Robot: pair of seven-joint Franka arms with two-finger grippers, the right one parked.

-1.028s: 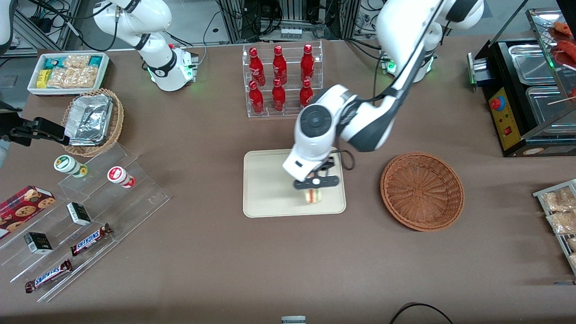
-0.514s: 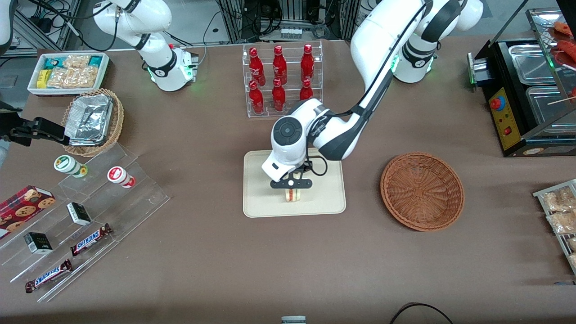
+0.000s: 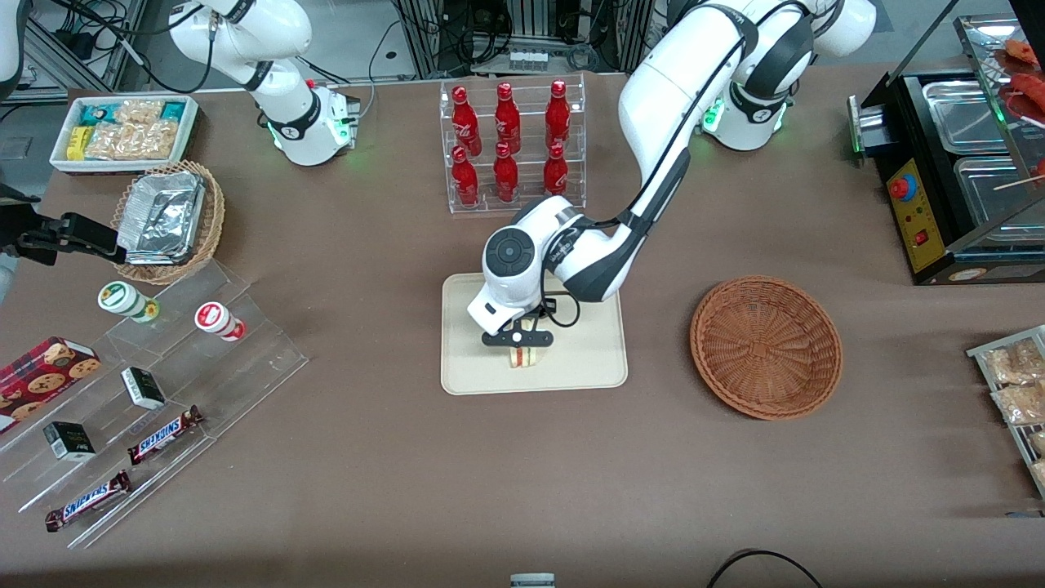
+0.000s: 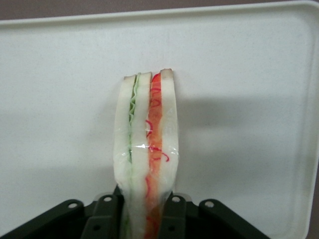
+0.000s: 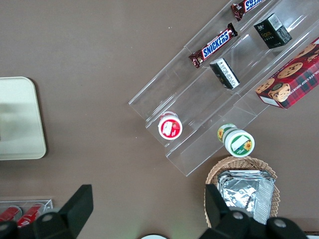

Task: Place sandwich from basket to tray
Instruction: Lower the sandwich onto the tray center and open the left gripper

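Observation:
The sandwich [image 3: 521, 357] [image 4: 147, 149], a pale wrapped wedge with green, red and orange filling, hangs just over the cream tray [image 3: 478, 371] [image 4: 239, 74], near the tray's edge closest to the front camera. My gripper [image 3: 518, 349] [image 4: 146, 219] is shut on the sandwich, with one black finger [image 4: 105, 219] pressed against each bread face. The reddish-brown wicker basket [image 3: 766, 347] lies beside the tray, toward the working arm's end of the table, with nothing in it.
A clear rack of red bottles [image 3: 510, 147] stands farther from the front camera than the tray. Acrylic steps with snack bars and cups [image 3: 155, 384] lie toward the parked arm's end, with a paler foil-filled basket [image 3: 167, 220] and a white snack bin [image 3: 122, 131].
My gripper has carried the sandwich across the tray, away from the basket and toward the parked arm's end, and has come lower over the tray.

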